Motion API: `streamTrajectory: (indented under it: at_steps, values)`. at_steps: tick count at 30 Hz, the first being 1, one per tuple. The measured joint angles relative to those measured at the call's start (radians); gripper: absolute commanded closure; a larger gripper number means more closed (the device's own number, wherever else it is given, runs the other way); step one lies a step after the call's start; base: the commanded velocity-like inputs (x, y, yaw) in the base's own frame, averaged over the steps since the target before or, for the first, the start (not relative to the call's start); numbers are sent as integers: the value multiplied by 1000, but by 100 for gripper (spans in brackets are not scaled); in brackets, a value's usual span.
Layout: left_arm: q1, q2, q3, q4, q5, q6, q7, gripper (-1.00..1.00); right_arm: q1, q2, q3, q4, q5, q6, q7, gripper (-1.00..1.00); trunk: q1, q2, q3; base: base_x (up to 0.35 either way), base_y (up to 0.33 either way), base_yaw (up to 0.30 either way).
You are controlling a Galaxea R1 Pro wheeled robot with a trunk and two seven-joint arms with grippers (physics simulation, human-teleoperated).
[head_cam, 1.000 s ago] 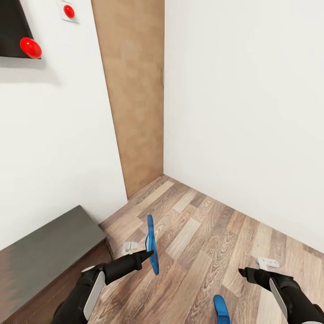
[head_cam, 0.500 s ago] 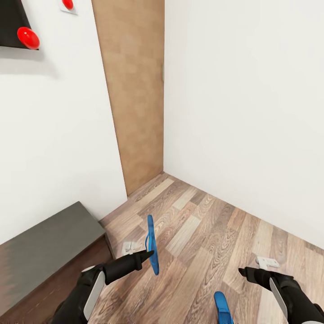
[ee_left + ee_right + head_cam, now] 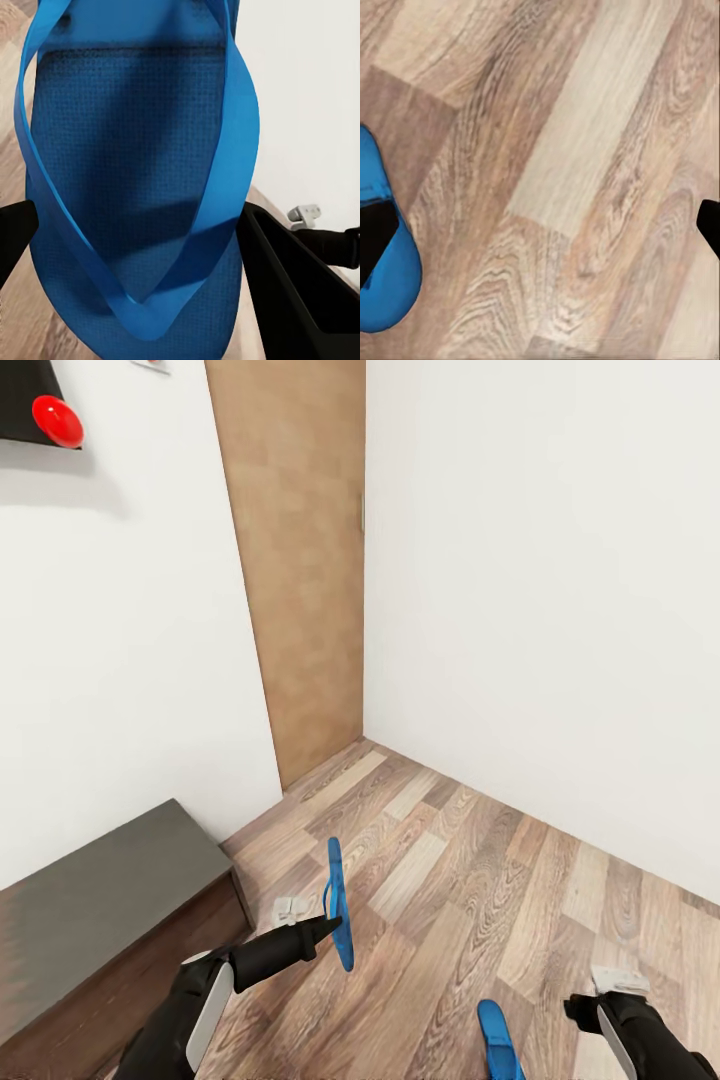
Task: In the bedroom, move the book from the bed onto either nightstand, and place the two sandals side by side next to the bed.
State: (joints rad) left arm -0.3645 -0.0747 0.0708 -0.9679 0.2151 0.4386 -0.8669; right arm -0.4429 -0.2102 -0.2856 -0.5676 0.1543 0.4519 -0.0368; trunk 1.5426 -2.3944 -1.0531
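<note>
Blue sandal [image 3: 338, 905] held edge-up above the wood-plank floor [image 3: 450, 860], clamped in the left gripper [image 3: 325, 926]; in the left wrist view [image 3: 142, 187] sole and straps sit between the two dark fingers. Second sandal [image 3: 497, 1040] lying flat on the planks at the near edge, right of centre, well apart from the first. Right gripper [image 3: 590, 1000] just right of it, fingers spread with nothing between them (in its wrist view, a fingertip over the blue sole [image 3: 386, 277]). Compared with a second ago: right gripper pulled down and back toward the near edge, the whole view tilted a little, carried sandal unchanged in its grip. Judged from that: one sandal in hand, the other likely next to be picked. Low dark bench [image 3: 110, 900] at near left, a wood-toned door [image 3: 300, 560] beyond in the corner between white walls. No bed, book or nightstand here, so placing not yet possible.
</note>
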Motion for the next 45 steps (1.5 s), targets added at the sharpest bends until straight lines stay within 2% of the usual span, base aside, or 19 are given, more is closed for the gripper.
streamTrajectory:
  at_steps: [2,3,5,7,10,15,39,41,45]
  values:
    - [0,0,0,0,0,0,0,100,0,0,0,3,-1,2,17,-100,8,-14,-6,0,0,0]
    - [0,0,0,0,0,0,0,100,0,-1,0,3,1,2,55,-100,12,-21,-9,0,0,0]
    - [0,0,0,0,0,0,0,100,0,-2,2,3,-2,5,189,-100,19,-35,-16,0,0,0]
    - [0,0,0,0,0,0,0,100,0,-2,2,3,1,7,249,-100,27,-49,-22,0,0,0]
    - [0,0,0,0,0,0,0,100,0,-1,2,3,6,8,293,-100,38,-70,-31,0,0,0]
    - [0,0,0,0,0,0,0,100,0,-1,2,0,8,9,305,-100,58,-105,-47,0,0,0]
    - [0,0,0,0,0,0,-5,100,0,-2,3,-25,10,8,311,-100,68,-111,-140,0,0,0]
    - [0,0,0,0,0,0,-6,100,0,-2,3,-65,10,2,311,-100,69,-111,-148,0,0,0]
    - [0,0,0,0,0,0,-6,100,4,-1,1,-217,7,2,314,-100,71,-112,-163,0,0,0]
